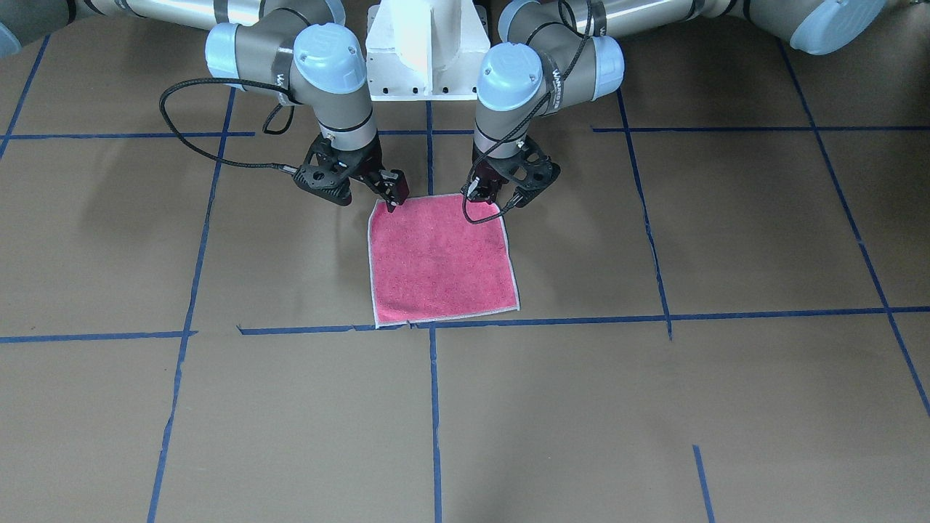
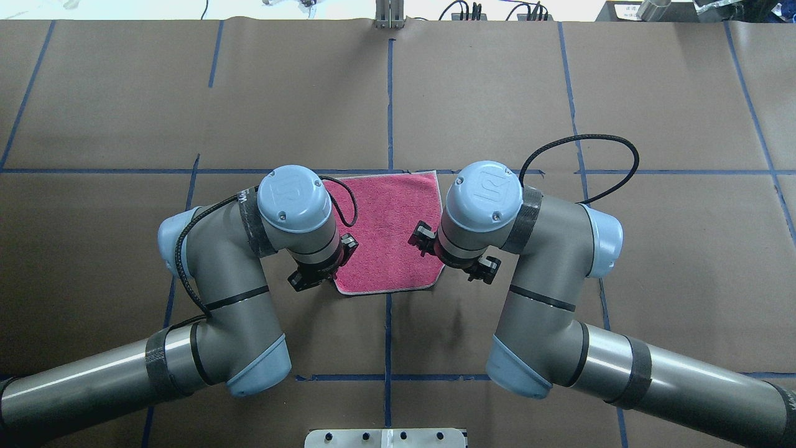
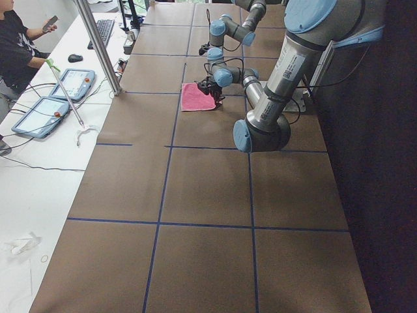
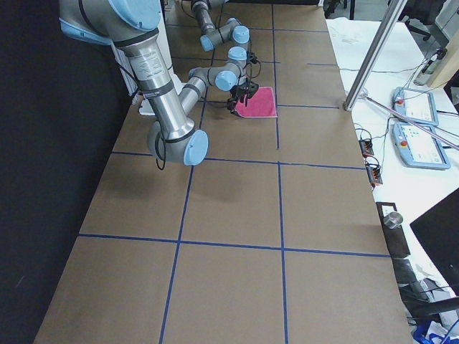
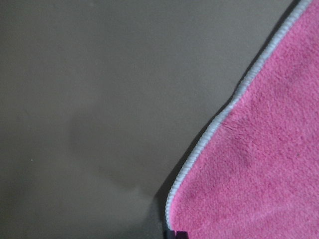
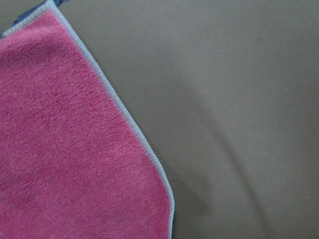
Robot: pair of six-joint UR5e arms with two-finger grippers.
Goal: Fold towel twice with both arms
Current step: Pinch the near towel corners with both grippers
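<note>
Pink-red towel (image 1: 439, 261) lying flat on the brown-papered table (image 1: 654, 399), pink face up, left gripper (image 1: 498, 197) low at one robot-side corner, right gripper (image 1: 393, 197) at the other, fingertips by the whitish hem (image 5: 199, 149), the left one's fingers shut, the right one's wide open.

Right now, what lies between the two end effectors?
The towel: its robot-side edge runs from left end effector to right end effector, in the front-facing view.

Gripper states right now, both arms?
Left gripper: at a robot-side corner of the towel, shut.
Right gripper: at the other robot-side corner, wide open.
</note>
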